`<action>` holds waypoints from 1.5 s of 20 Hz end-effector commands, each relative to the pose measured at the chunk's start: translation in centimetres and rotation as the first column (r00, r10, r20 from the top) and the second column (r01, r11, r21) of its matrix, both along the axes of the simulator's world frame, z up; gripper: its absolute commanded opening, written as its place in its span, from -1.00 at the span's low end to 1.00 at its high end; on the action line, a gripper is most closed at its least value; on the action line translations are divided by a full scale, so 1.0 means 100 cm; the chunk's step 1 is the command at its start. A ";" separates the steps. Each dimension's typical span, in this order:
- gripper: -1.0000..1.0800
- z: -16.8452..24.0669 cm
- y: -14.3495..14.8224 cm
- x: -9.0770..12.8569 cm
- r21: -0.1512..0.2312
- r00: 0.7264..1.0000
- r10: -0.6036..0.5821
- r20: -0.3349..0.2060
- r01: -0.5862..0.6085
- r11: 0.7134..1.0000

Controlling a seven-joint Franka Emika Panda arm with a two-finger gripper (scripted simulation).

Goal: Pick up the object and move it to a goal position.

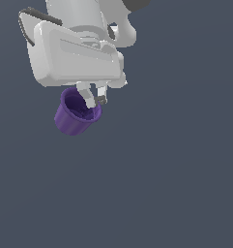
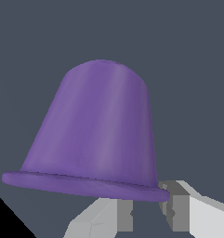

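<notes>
The object is a small purple cup [image 1: 75, 116] with a flared rim and a darker inside, and it hangs tilted just under the white hand in the exterior view's upper left. My gripper [image 1: 95, 100] is shut on the cup's rim, one finger inside the mouth and the other outside the wall. In the wrist view the cup [image 2: 102, 125] takes up the middle and left of the frame, seen from its side with the flared rim toward the camera. The gripper [image 2: 147, 213] closes on the rim's edge, and two grey-white fingertips [image 2: 113, 216] stand close together there.
A plain dark grey surface [image 1: 176, 184] spreads all around with no other objects on it. No goal marker shows in either view.
</notes>
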State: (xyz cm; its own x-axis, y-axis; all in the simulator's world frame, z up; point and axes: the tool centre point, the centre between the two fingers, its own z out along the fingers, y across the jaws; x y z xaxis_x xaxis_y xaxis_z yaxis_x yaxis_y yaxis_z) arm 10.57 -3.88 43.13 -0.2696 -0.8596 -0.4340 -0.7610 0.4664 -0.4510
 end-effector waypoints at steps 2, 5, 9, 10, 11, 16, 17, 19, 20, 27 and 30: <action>-1.00 0.025 0.003 0.003 -0.013 0.999 -0.042 0.030 0.042 0.999; -1.00 0.042 0.005 0.005 -0.022 0.996 -0.070 0.048 0.071 0.997; -1.00 0.058 0.007 0.006 -0.031 0.993 -0.097 0.067 0.100 0.995; -1.00 0.061 0.007 0.007 -0.033 0.992 -0.103 0.070 0.105 0.994; -1.00 0.064 0.007 0.007 -0.035 0.991 -0.108 0.073 0.111 0.993; -1.00 0.074 0.009 0.008 -0.041 0.989 -0.125 0.084 0.129 0.991; -1.00 0.075 0.009 0.008 -0.042 0.988 -0.127 0.085 0.131 0.991; -1.00 0.077 0.009 0.008 -0.043 0.988 -0.129 0.086 0.133 0.990; -1.00 0.077 0.009 0.008 -0.043 0.988 -0.129 0.086 0.133 0.990; -1.00 0.076 0.013 0.012 -0.043 0.988 -0.128 0.083 0.132 0.990; -1.00 0.078 0.018 0.017 -0.043 0.988 -0.128 0.083 0.132 0.990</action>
State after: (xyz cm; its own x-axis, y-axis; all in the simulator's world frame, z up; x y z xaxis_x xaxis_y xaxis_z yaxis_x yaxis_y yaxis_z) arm 12.04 -2.33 50.71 -0.3474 -0.8398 -0.4172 -0.6569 0.5354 -0.5309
